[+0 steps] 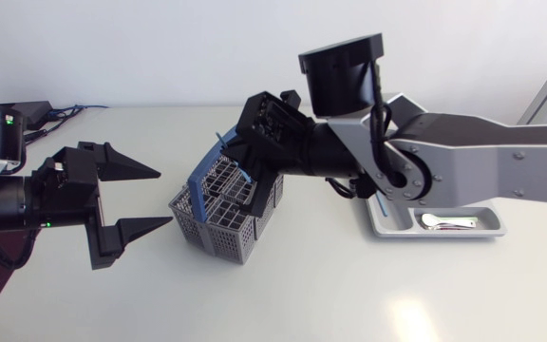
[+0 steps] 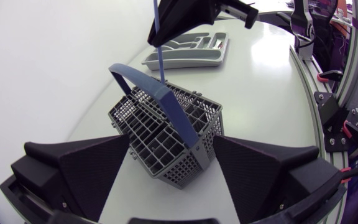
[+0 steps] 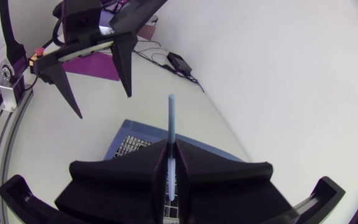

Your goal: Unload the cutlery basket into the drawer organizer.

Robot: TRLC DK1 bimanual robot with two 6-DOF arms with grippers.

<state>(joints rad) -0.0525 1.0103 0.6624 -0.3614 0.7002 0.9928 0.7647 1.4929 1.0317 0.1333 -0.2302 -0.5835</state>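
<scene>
A thin blue utensil (image 3: pixel 171 121) is gripped by the right hand (image 3: pixel 171 147) above the cutlery basket (image 1: pixel 224 217). The left hand (image 1: pixel 163 199) is held open just beside it, with the drawer organizer (image 1: pixel 490 231) well apart.

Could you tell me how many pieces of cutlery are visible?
Several: a blue piece clamped in the right gripper above the basket, and silver pieces lying in the organizer. Others may be hidden in the basket.
</scene>
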